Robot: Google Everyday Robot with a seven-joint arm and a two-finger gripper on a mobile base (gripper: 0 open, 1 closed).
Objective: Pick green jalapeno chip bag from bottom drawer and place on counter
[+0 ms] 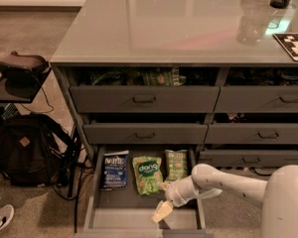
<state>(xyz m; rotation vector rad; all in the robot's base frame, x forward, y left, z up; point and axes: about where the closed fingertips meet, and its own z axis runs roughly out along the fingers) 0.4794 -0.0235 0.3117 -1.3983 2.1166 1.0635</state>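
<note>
Camera view has the bottom drawer [134, 217] pulled right out, so that bit of the job looks done, but honestly not much else is. Using the bright green dang bag [147, 174] as my reference: the green jalapeno chip bag [176, 164] lies flat just beside it, on the side away from the dark blue bag [114, 169], touching its edge or very nearly. The gripper [162, 212] hangs just in front of the dang bag's lower corner, nearer the drawer front, pointing down at bare drawer floor and apart from the jalapeno bag. I can't tell how far open it is, but nothing seems to be in it. The counter [179, 29] is well above the dang bag, and no chip bag sits on it. So my read: the grab, the lift and the placing are all left to do, and the gripper would need to reach further in, past the dang bag's corner, to get the right bag.
</note>
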